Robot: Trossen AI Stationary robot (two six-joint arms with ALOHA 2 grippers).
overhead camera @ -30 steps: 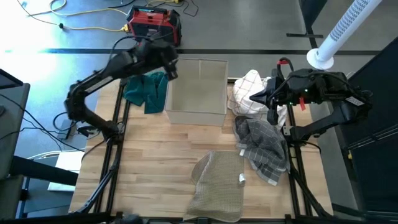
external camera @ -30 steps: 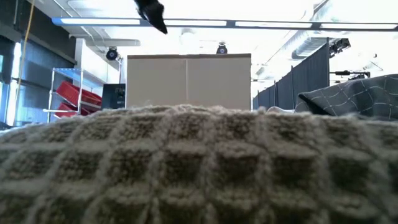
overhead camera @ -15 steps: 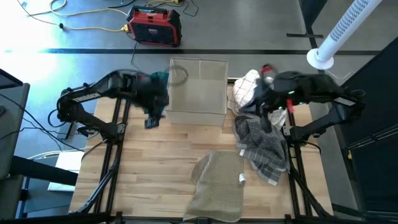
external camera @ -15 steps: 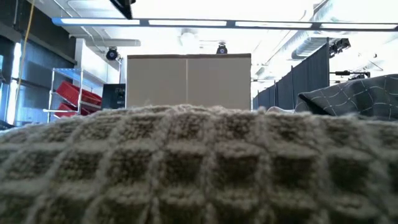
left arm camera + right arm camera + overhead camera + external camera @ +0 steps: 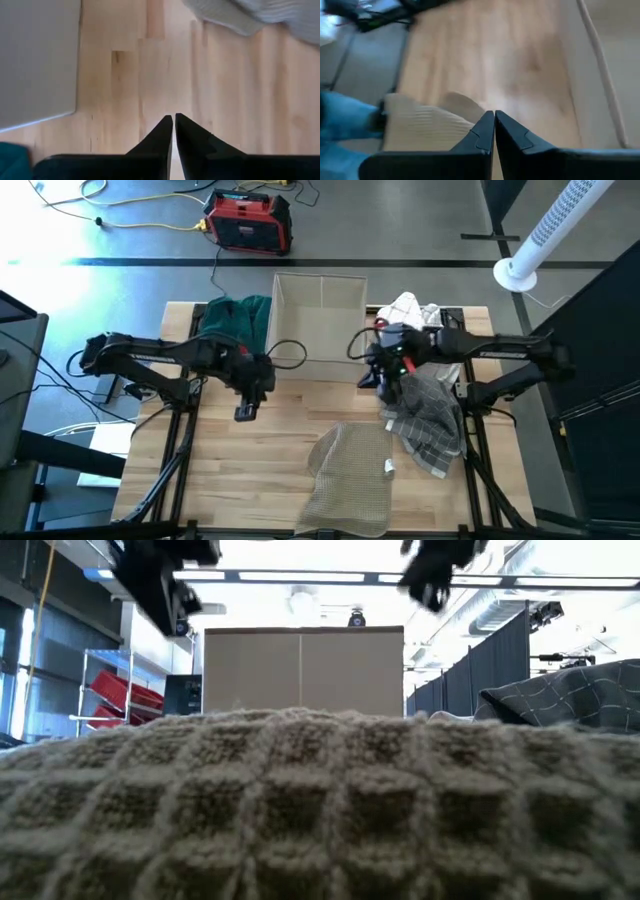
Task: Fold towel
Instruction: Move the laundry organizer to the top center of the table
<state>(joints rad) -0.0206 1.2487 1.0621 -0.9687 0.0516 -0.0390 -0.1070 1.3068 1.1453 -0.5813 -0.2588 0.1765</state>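
High view: beige waffle-weave towel (image 5: 350, 478) lies crumpled at the table's (image 5: 260, 440) front edge, near its centre, untouched. Left gripper (image 5: 247, 406) hovers over bare wood left of centre, fingers pressed together, empty. Right gripper (image 5: 384, 383) hangs near the opaque beige bin's (image 5: 318, 330) front right corner, fingers likewise together, empty. Grey checked cloth (image 5: 428, 420) lies toward the right edge; a teal cloth (image 5: 232, 320) occupies the back left corner.
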